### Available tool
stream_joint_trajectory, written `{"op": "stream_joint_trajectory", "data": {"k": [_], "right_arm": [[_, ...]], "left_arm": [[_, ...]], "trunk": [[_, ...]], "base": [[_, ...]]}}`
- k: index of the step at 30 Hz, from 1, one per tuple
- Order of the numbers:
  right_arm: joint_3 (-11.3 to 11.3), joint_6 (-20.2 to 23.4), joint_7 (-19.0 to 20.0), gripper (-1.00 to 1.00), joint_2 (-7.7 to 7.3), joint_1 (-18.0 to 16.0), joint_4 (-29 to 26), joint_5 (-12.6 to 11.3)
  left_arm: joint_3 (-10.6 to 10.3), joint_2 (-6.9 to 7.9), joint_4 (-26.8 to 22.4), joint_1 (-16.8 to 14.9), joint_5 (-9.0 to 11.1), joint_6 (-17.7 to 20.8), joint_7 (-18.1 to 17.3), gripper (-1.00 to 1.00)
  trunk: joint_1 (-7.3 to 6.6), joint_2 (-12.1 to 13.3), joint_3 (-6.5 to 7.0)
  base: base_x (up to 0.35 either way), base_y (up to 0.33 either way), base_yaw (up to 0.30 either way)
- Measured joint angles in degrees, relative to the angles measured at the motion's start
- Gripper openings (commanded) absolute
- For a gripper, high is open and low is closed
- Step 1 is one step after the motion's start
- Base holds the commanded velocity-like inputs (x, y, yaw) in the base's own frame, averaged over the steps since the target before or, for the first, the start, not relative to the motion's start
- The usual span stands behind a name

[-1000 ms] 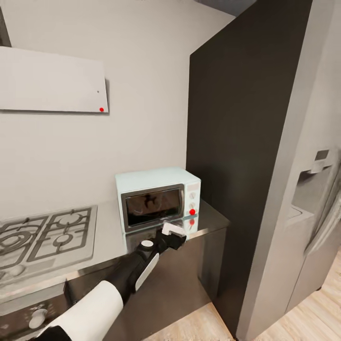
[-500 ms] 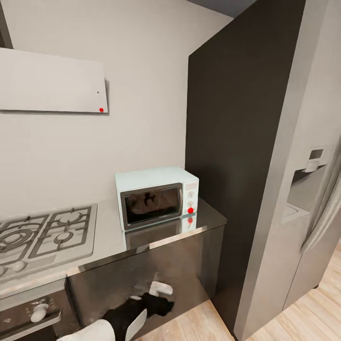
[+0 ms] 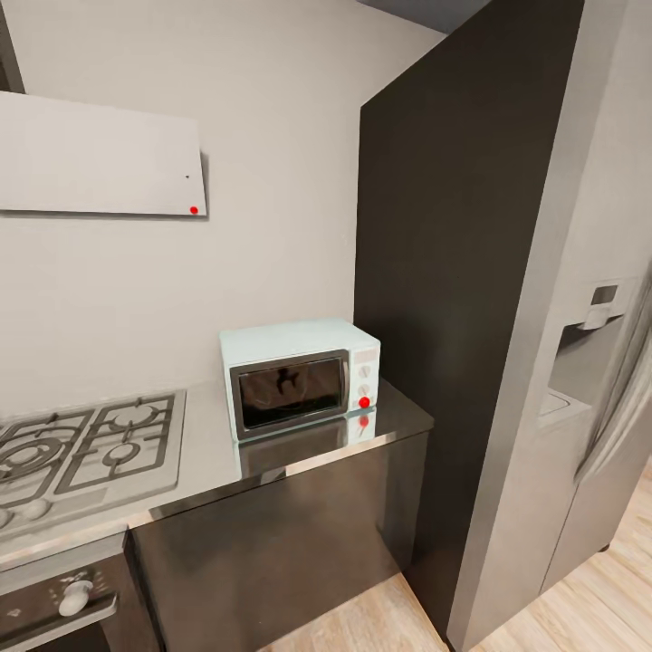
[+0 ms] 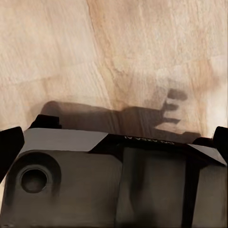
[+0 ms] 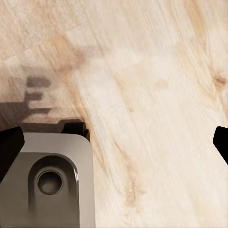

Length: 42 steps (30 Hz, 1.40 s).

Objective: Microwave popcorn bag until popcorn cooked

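Head view: a small boxy pale mint-blue microwave (image 3: 300,376) with a black-framed dark glass door, two white knobs and one round red light stands with its door closed on the long smooth grey metallic countertop (image 3: 213,457), close to the worktop's right end. The reflective surface mirrors the appliance's front and its red light. To the left, a steel gas hob with grey cast grates (image 3: 86,448) is set flush into the worktop; below it sits the control strip of a black-fronted oven with a white knob (image 3: 74,595). A flat white rectangular hood panel bearing a small red dot (image 3: 100,156) hangs on the pale matt wall. A tall matt charcoal side panel (image 3: 453,299) rises just right of the worktop, beside a brushed grey refrigerator with a dispenser recess (image 3: 593,398).

Wrist views: the left gripper (image 4: 114,142) and the right gripper (image 5: 114,142) each point at pale, grained wooden floor planks (image 5: 152,95); in both, the dark fingertips (image 4: 9,145) stand wide apart at opposite frame edges, with nothing between them. Part of the robot's grey moulded base (image 4: 118,180) lies below each.
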Motion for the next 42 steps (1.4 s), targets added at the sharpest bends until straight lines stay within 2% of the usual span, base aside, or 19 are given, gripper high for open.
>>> {"op": "stream_joint_trajectory", "data": {"k": [2, 6, 16, 30, 42], "right_arm": [[-0.06, 0.02, 0.03, 1.00, 0.00, 0.00, 0.00, 0.16], [-0.17, 0.62, -0.12, 1.00, 0.02, 0.00, 0.06, -0.08], [-0.09, 0.55, -0.58, 1.00, 0.09, -0.01, 0.08, -0.11], [-0.09, 0.38, -2.67, 1.00, 0.70, -0.01, 0.10, 0.00], [-0.09, 0.38, -2.73, 1.00, 0.71, -0.01, 0.08, 0.01]], "left_arm": [[-0.04, 0.11, -0.04, 0.13, 1.50, -0.05, -0.01, 1.00], [-0.06, -0.10, -0.11, 0.16, 2.17, -0.15, 0.01, 1.00], [-0.15, -0.27, -0.22, 0.22, 1.47, -0.17, -0.06, 1.00], [-0.15, -0.28, -0.17, 0.21, 1.65, -0.16, -0.06, 1.00], [-0.15, -0.34, -0.15, 0.22, 1.68, -0.17, -0.06, 1.00]], "trunk": [[0.00, 0.00, 0.00], [0.00, 0.00, 0.00], [0.00, 0.01, 0.00], [0.00, 0.00, 0.00], [0.00, 0.00, 0.00]], "base": [[0.000, 0.000, 0.000], [0.000, 0.000, 0.047], [0.000, 0.000, 0.259], [0.000, 0.000, 0.270], [0.000, 0.000, 0.270]]}}
